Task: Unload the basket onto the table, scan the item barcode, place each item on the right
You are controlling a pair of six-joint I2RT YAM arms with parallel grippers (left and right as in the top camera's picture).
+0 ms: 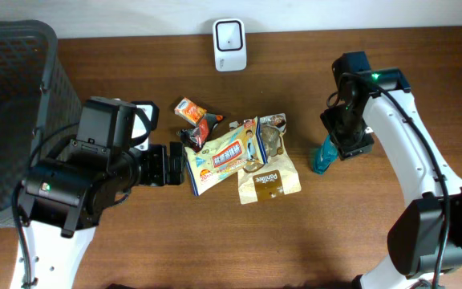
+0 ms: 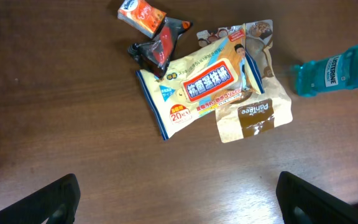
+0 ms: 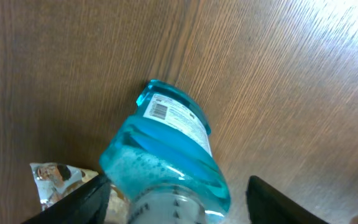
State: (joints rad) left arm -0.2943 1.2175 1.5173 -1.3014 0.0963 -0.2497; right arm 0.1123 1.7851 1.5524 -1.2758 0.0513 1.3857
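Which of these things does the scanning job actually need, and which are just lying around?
Part of the job:
blue mouthwash bottle, its barcode label, white scanner.

Just lying about:
wet-wipes pack, PanRee pouch, orange snack packet, black-and-red packet, dark mesh basket.

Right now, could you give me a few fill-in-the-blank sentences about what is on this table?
1. The right gripper straddles the clear plastic bottle, whose liquid is ____.
2. On the left gripper the jaws stand ____.
3. The black mesh basket stands on the robot's ____ side.
Missing words: blue; open; left.
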